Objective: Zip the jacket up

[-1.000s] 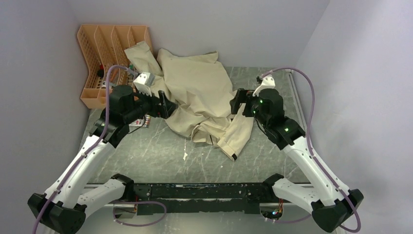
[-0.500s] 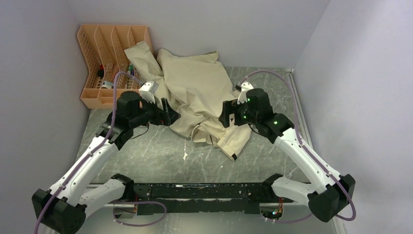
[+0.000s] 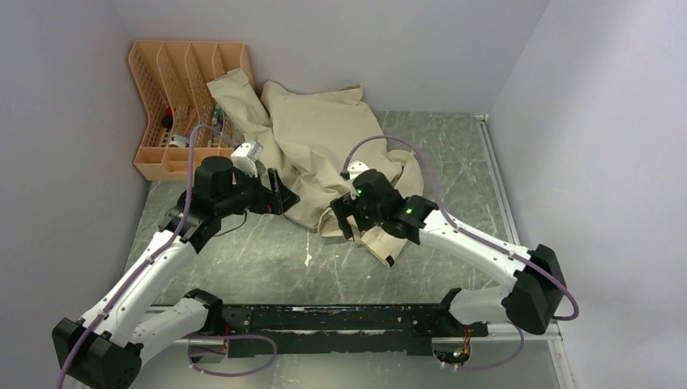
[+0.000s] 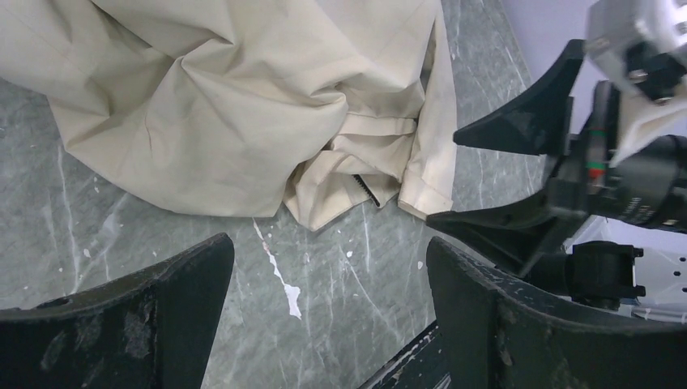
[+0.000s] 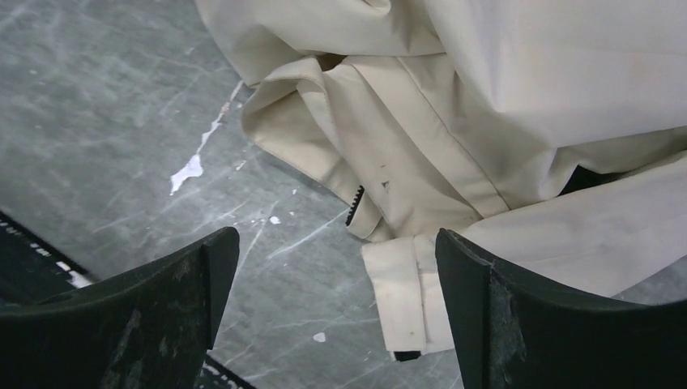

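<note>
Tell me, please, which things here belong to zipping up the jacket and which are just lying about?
For the job: jacket, crumpled; its zipper teeth; left pincer and right pincer, both open.
Lying about: orange rack at the far left, small items inside it.

Marbled table [image 3: 243, 247]; jacket [image 3: 324, 146], orange rack [image 3: 174, 81], perhaps paint fleck [image 3: 308, 259]
</note>
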`<state>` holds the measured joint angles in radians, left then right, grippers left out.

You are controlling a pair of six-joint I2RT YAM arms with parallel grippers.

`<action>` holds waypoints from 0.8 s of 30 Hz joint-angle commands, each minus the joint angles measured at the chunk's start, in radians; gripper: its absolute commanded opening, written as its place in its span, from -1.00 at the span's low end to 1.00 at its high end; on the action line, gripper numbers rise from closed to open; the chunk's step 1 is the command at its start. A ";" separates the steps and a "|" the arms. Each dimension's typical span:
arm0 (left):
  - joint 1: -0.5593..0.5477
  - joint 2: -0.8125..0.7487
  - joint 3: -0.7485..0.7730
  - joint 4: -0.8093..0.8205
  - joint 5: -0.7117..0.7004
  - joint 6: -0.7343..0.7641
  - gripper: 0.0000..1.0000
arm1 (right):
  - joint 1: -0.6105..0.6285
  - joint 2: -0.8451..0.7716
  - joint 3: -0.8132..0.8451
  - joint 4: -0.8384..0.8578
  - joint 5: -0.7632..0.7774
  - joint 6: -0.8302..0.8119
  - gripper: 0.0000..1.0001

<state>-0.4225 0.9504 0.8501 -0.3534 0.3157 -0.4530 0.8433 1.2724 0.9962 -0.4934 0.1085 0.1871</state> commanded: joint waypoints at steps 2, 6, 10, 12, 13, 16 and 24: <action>0.001 -0.047 0.024 -0.063 -0.031 0.010 0.86 | 0.056 0.076 -0.011 0.068 0.159 -0.031 0.87; 0.001 -0.070 0.023 -0.084 -0.041 0.014 0.86 | 0.090 0.136 -0.025 0.123 0.214 -0.041 0.87; 0.001 -0.091 0.020 -0.102 -0.058 0.014 0.86 | 0.121 0.201 -0.031 0.170 0.284 -0.052 0.86; 0.001 -0.101 0.021 -0.111 -0.067 0.016 0.86 | 0.129 0.231 -0.033 0.197 0.319 -0.056 0.86; 0.001 -0.105 0.021 -0.115 -0.071 0.017 0.86 | 0.131 0.245 -0.035 0.213 0.344 -0.056 0.86; 0.001 -0.114 0.018 -0.116 -0.079 0.014 0.87 | 0.133 0.288 -0.035 0.256 0.390 -0.055 0.82; 0.001 -0.116 0.020 -0.127 -0.085 0.014 0.86 | 0.134 0.384 -0.029 0.358 0.422 -0.024 0.61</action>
<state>-0.4225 0.8440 0.8505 -0.4618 0.2497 -0.4454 0.9730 1.6173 0.9703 -0.2169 0.4698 0.1429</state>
